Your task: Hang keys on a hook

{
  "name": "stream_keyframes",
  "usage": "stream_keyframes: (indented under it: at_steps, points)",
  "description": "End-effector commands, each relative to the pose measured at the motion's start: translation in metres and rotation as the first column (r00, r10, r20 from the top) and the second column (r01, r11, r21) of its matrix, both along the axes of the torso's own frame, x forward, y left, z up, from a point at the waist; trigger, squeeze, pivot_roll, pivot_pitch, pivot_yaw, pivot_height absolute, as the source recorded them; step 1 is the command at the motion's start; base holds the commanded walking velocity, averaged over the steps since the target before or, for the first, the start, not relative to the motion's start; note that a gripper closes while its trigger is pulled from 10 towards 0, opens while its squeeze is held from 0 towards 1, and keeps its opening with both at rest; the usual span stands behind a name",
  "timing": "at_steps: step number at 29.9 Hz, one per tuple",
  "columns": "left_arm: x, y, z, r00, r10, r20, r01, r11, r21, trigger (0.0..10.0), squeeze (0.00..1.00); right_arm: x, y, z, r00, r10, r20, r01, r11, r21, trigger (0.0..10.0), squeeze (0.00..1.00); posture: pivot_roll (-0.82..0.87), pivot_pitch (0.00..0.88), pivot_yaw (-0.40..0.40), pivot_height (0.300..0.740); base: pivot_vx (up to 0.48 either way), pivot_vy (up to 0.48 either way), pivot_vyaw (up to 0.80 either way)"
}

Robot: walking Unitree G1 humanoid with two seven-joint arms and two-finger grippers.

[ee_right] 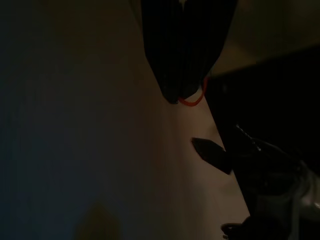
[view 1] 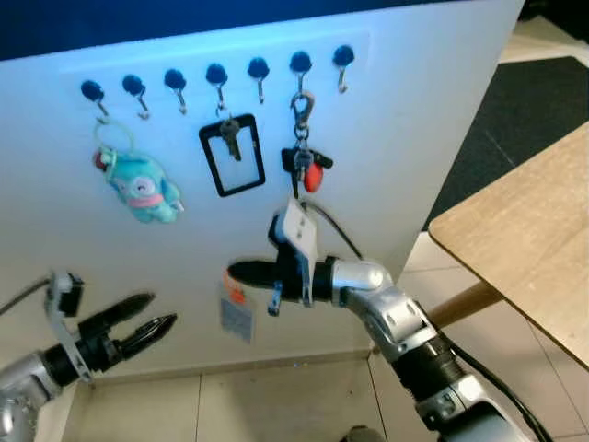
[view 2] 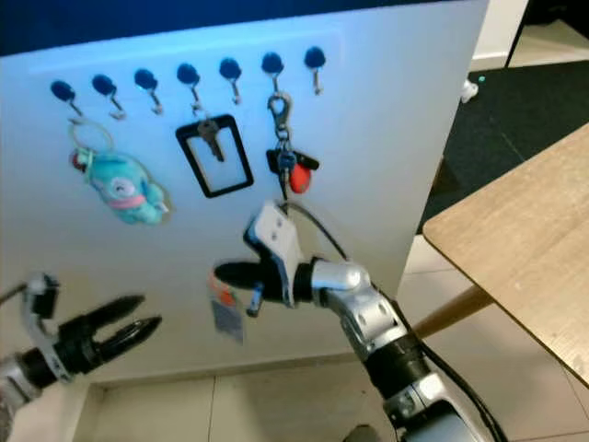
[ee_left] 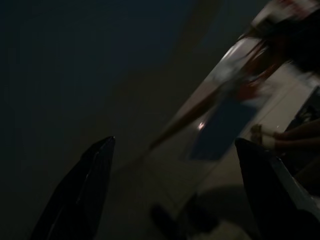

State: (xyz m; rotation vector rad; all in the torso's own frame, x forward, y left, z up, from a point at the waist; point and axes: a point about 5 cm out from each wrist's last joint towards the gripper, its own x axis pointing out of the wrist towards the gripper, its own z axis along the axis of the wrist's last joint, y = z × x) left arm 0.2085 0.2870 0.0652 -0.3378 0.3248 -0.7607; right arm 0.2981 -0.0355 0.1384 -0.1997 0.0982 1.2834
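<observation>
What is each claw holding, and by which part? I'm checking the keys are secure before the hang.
The right claw pinches an orange ring with a tag hanging below. The left claw is open and holds nothing.

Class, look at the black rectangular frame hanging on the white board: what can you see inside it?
Inside the black frame hangs a single key, dangling from the hook above, with bare white board behind it. How key and frame are joined at the hook is too small to tell.

hooks (view 1: 216, 74) on board (view 1: 414, 120), table (view 1: 534, 230) right.
</observation>
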Motion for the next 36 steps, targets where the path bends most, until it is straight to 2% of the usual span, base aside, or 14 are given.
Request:
stream_keyframes:
  at_steps: [1,3,6,8,10,11,12,13,14,16,17,20,25,36]
  points:
    - [-0.008,0.002,-0.028,0.99,0.085,-0.116,-0.083,0.996,0.017,10.0,0.0,-0.002,-0.001,-0.017,1.0,-0.026,0.002,0.026,0.997,-0.07,10.0,0.0,-0.08,0.119,0.07,0.74,0.0,0.0,0.0]
    - [-0.011,0.002,-0.037,0.98,0.119,-0.162,-0.119,0.993,0.01,10.0,0.0,-0.001,-0.004,-0.022,0.999,-0.045,-0.004,0.045,0.995,-0.086,10.0,0.0,-0.08,0.12,0.071,0.74,0.0,0.0,0.0]
    - [-0.022,0.004,-0.064,0.926,0.241,-0.292,-0.238,0.97,0.044,10.0,0.0,-0.001,-0.008,-0.033,0.997,-0.077,-0.01,0.075,0.99,-0.122,10.0,0.0,-0.09,0.119,0.079,0.74,0.0,0.0,0.0]
    - [-0.026,0.004,-0.073,0.903,0.287,-0.319,-0.28,0.957,0.07,10.0,0.0,-0.001,-0.01,-0.037,0.997,-0.083,-0.004,0.082,0.987,-0.139,10.0,0.0,-0.09,0.119,0.079,0.74,0.0,0.0,0.0]
    - [-0.031,0.007,-0.082,0.86,0.363,-0.359,-0.365,0.929,0.067,10.0,0.0,-0.002,-0.01,-0.038,0.996,-0.091,-0.004,0.089,0.986,-0.139,10.0,0.0,-0.09,0.117,0.084,0.74,0.0,0.0,0.0]
    - [-0.031,0.007,-0.082,0.86,0.363,-0.359,-0.365,0.929,0.067,10.0,0.0,-0.002,-0.01,-0.038,0.996,-0.091,-0.004,0.089,0.986,-0.139,10.0,0.0,-0.09,0.117,0.084,0.74,0.0,0.0,0.0]
    - [-0.034,0.007,-0.086,0.841,0.389,-0.377,-0.399,0.915,0.056,10.0,0.0,-0.002,-0.011,-0.038,0.996,-0.091,-0.003,0.09,0.987,-0.135,10.0,0.0,-0.09,0.114,0.085,0.74,0.0,0.244,0.0]
    - [-0.042,0.008,-0.095,0.782,0.449,-0.431,-0.48,0.876,0.041,10.0,0.0,-0.002,-0.01,-0.037,0.996,-0.094,-0.004,0.092,0.989,-0.119,10.0,0.0,-0.09,0.11,0.086,0.74,0.0,0.251,0.0]
    - [-0.042,0.008,-0.095,0.782,0.449,-0.431,-0.48,0.876,0.041,10.0,0.0,-0.002,-0.01,-0.037,0.996,-0.094,-0.004,0.092,0.989,-0.119,10.0,0.0,-0.09,0.11,0.086,0.74,0.0,0.251,0.0]
    - [-0.049,0.008,-0.103,0.731,0.489,-0.476,-0.533,0.845,0.049,10.0,0.0,-0.001,-0.009,-0.039,0.995,-0.096,-0.003,0.095,0.989,-0.117,10.0,0.0,-0.09,0.107,0.091,0.74,0.0,0.249,0.0]
    - [-0.049,0.008,-0.103,0.731,0.489,-0.476,-0.533,0.845,0.049,10.0,0.0,-0.001,-0.009,-0.039,0.995,-0.096,-0.003,0.095,0.989,-0.117,10.0,0.0,-0.09,0.107,0.091,0.74,0.0,0.247,0.0]
    - [-0.06,0.004,-0.114,0.674,0.516,-0.528,-0.566,0.821,0.081,10.0,0.0,0.0,-0.009,-0.044,0.994,-0.106,-0.008,0.104,0.987,-0.126,10.0,0.0,-0.09,0.107,0.091,0.74,0.0,0.284,0.0]
    - [-0.073,-0.005,-0.125,0.644,0.514,-0.566,-0.548,0.827,0.127,10.0,0.0,-0.001,-0.008,-0.049,0.994,-0.112,-0.011,0.109,0.984,-0.139,10.0,0.0,-0.08,0.106,0.098,0.74,0.0,0.329,0.0]
    - [-0.073,-0.007,-0.127,0.637,0.517,-0.572,-0.552,0.824,0.131,10.0,0.0,-0.001,-0.006,-0.048,0.994,-0.106,-0.005,0.104,0.986,-0.127,10.0,0.0,-0.07,0.111,0.108,0.74,-0.223,0.367,0.0]
